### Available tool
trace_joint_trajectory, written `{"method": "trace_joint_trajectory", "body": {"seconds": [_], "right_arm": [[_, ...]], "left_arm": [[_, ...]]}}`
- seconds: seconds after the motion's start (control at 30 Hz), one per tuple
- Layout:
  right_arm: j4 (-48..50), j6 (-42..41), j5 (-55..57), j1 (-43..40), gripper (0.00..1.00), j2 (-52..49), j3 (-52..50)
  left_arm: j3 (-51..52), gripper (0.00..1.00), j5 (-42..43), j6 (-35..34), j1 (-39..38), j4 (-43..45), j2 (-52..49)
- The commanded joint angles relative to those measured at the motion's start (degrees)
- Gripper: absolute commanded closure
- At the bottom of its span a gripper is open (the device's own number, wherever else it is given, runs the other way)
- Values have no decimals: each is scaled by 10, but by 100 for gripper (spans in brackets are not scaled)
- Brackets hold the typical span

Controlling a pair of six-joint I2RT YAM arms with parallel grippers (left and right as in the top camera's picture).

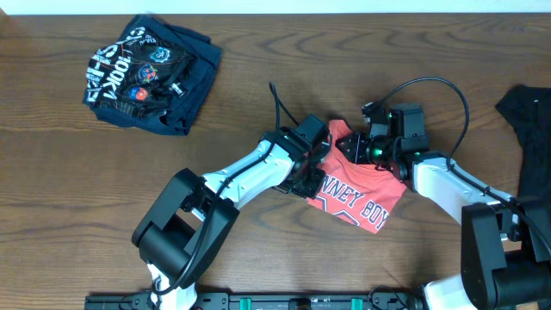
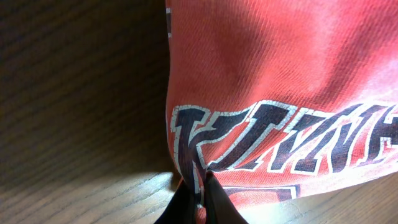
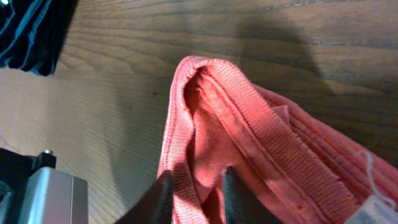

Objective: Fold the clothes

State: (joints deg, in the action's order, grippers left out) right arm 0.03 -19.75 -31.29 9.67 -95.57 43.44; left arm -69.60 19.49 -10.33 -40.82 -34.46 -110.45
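Note:
A red shirt (image 1: 357,194) with navy and white lettering lies crumpled in the middle of the wooden table. My left gripper (image 1: 312,176) is at its left edge. In the left wrist view the fingers (image 2: 202,193) are shut on a pinched fold of the lettered red shirt (image 2: 280,74). My right gripper (image 1: 357,146) is at the shirt's far edge. In the right wrist view its fingers (image 3: 196,199) are partly open around the ribbed collar of the red shirt (image 3: 249,143), with fabric bunched between them.
A navy printed garment (image 1: 146,76) lies folded at the far left, and its corner shows in the right wrist view (image 3: 25,25). A black garment (image 1: 529,129) lies at the right edge. Cables loop above the right arm.

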Motion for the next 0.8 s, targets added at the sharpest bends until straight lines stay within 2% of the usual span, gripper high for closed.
{"method": "trace_joint_trajectory", "body": {"seconds": [0.0, 0.33, 0.4, 0.47, 0.77], "right_arm": [[0, -4, -11, 5, 72, -3, 7], [-2, -4, -15, 20, 78, -3, 7], [0, -4, -11, 25, 84, -3, 7], [1, -4, 6, 25, 98, -3, 7], [-9, -13, 11, -73, 99, 47, 12]], "left_arm": [[7, 94, -7, -1, 2, 0, 14], [7, 94, -7, -1, 2, 0, 14], [7, 94, -7, -1, 2, 0, 14], [7, 94, -7, -1, 2, 0, 14], [7, 94, -8, -1, 2, -16, 14]]}}
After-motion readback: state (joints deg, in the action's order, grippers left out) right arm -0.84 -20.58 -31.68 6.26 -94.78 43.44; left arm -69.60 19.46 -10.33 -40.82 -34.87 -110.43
